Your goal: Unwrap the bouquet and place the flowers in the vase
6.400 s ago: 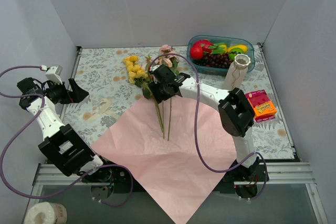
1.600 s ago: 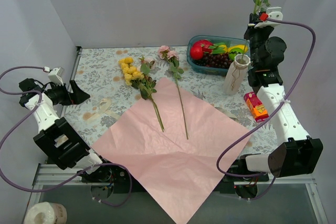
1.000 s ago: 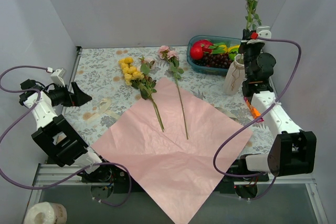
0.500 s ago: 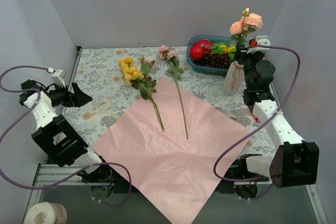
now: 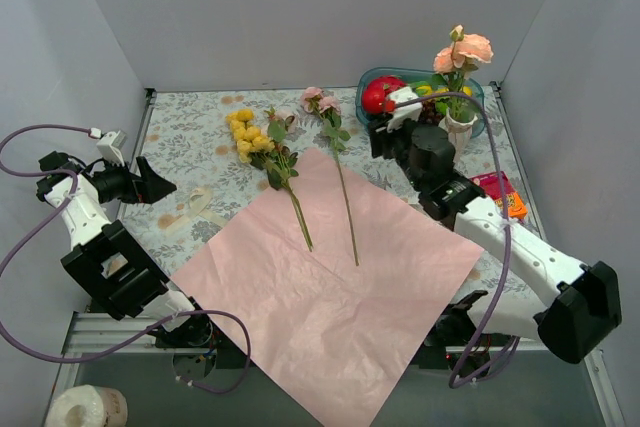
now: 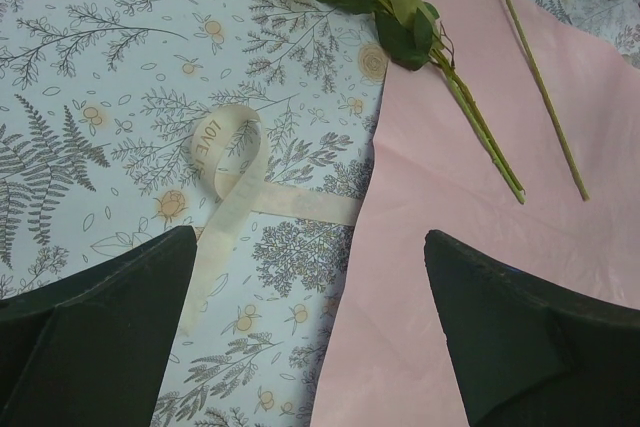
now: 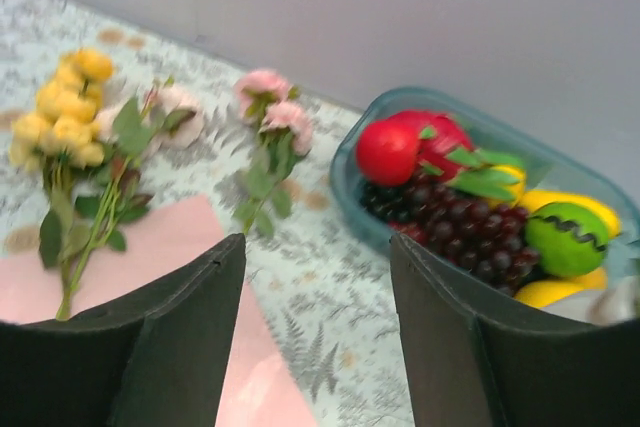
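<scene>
Pink rose stem [image 5: 466, 49] now in vase [image 5: 460, 130]; right gripper [image 7: 315, 247] apart, clear of it; left gripper [image 6: 310, 237] apart.

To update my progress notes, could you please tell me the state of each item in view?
paper: unwrapped, spread flat
ribbon: untied, lying loose
vase: upright, holding pink rose
yellow flowers: lying flat, stems on paper
second pink rose: lying flat, stem on paper
left gripper: open, empty
right gripper: open, empty

Blue tub [image 7: 347, 177] of fruit [image 7: 388, 152] at the floral tablecloth's [image 5: 190, 137] back right, red-orange box [image 5: 503, 192] nearer
</scene>
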Robot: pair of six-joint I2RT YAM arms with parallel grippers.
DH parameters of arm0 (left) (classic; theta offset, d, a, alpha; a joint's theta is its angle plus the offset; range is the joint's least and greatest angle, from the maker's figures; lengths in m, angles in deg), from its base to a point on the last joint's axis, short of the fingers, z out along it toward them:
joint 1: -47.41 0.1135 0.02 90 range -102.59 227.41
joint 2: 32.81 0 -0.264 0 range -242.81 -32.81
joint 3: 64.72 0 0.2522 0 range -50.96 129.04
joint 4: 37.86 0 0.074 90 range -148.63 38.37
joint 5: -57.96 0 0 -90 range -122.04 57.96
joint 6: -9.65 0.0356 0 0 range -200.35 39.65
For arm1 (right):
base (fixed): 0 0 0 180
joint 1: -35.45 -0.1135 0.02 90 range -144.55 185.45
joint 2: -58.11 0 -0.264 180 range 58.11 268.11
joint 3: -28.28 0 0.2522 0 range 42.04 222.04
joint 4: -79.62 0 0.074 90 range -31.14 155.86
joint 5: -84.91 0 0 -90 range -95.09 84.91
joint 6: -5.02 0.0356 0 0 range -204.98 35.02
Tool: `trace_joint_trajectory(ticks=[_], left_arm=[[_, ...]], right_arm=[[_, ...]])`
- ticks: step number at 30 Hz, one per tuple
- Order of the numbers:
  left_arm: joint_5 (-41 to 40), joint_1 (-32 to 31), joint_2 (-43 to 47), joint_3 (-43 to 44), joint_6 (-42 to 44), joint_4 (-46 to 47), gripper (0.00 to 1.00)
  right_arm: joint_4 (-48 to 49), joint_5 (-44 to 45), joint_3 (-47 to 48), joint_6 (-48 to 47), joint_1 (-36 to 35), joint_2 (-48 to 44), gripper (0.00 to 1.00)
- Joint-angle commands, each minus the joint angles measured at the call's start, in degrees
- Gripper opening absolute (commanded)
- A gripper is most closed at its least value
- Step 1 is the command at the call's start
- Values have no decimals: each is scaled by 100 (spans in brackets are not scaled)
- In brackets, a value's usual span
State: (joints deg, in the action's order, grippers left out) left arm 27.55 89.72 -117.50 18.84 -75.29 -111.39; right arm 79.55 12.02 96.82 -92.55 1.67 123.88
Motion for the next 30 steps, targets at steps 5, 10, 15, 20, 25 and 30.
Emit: trace_joint_trajectory(ticks=[5,10,15,20,25,30], left_arm=[[158,15,242,-54,39,44,98],[114,15,242,-72,21,71,98],[79,6,294,-98,48,79,98],[52,15,286,-63,48,97,98],[61,15,233,-28,39,114,98],[35,15,198,-54,39,176,98]], right_arm=[[-551,663,690,-16,-761,1120,93],[-1263,410,1622,475,-604,2620,98],[-1851,-172,2701,1150,-498,3826,98],[-2494,-680,3451,1627,-384,4944,95],[-2256,-675,3370,1610,-270,5189,81],[-2662,-375,3583,1452,-278,5525,73]])
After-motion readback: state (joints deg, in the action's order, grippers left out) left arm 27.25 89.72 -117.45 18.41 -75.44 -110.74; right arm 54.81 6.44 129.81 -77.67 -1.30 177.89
